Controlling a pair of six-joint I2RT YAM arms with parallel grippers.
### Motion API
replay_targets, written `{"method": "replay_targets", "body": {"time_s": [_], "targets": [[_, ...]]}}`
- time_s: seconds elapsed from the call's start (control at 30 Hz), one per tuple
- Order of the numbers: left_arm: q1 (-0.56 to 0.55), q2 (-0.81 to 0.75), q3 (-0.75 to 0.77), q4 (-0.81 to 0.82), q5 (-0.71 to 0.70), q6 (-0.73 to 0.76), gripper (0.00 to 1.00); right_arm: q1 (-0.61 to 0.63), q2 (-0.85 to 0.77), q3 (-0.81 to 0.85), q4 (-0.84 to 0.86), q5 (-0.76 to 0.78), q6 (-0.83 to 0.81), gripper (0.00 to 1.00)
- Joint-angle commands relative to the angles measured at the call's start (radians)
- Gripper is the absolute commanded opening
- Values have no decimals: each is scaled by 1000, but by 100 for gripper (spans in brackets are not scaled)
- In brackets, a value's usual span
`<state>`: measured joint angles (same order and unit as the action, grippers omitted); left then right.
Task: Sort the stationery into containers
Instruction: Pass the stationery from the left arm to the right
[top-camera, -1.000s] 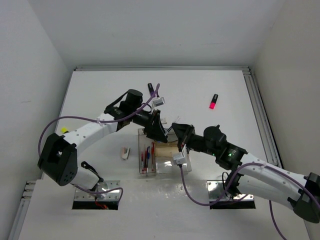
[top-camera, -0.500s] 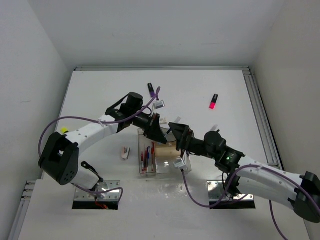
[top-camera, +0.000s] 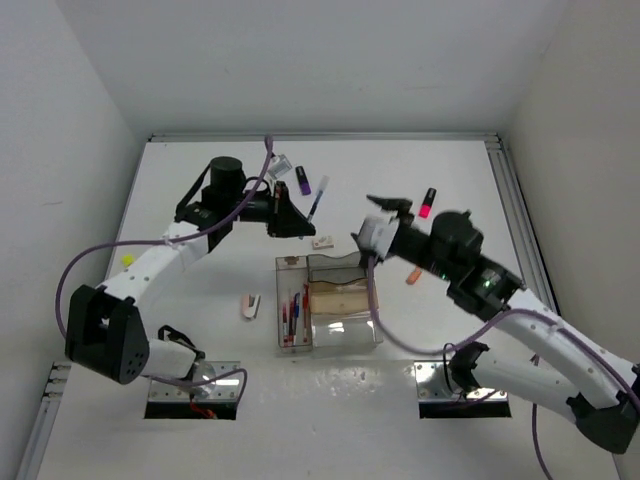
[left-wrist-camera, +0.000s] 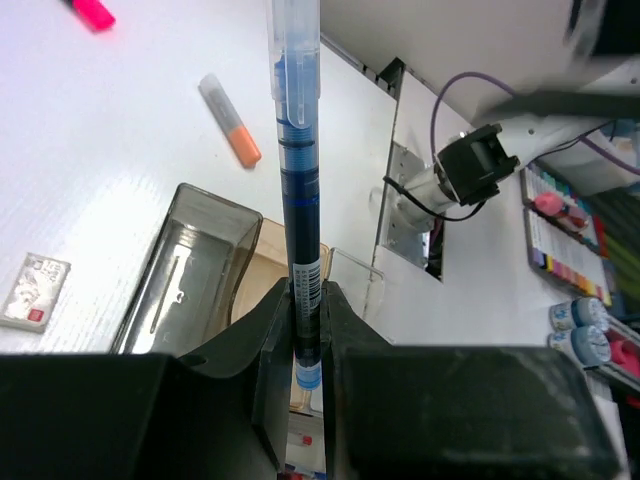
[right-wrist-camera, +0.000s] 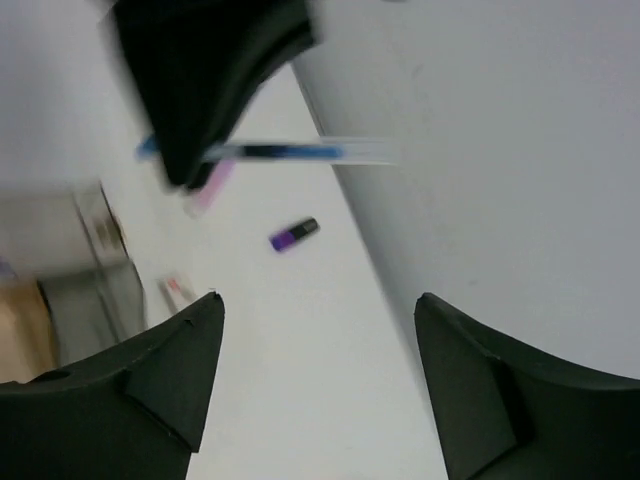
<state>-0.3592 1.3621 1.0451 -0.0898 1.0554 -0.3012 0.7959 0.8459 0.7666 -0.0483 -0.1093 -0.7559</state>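
Top view reads bright and even to me, shadows soft. Left wrist: blue pen (left-wrist-camera: 300, 200) sharp, streaky blur up right of it, foreground below it near black. Right wrist smeared throughout, same pen ghosted, dark mass left of it without detail.

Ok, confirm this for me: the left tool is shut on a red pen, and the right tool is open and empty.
One thing is wrong: the pen in the left tool is blue, not red, as the left wrist view shows. The rest holds: the left tool is shut on it, and the right tool is open and empty.
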Motion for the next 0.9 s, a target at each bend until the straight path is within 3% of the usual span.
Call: {"method": "replay_targets", "body": {"time_s": [0.0, 0.13, 0.27, 0.4, 0.87], "targets": [[-1, -96, -57, 117, -25, 10, 0, -153, 77, 229, -189, -121, 698, 75], [-47, -132, -94, 139, -25, -4, 0, -265, 184, 342, -159, -294, 1094, 75], [-76, -150, -112, 156, -63, -32, 0, -394, 300, 421, -130, -466, 1384, 72], [-80, -159, -149, 216, -84, -88, 0, -440, 406, 465, -87, -618, 1596, 69], [-89, -139, -148, 248, -81, -118, 0, -371, 481, 487, -9, -606, 1644, 59]]}}
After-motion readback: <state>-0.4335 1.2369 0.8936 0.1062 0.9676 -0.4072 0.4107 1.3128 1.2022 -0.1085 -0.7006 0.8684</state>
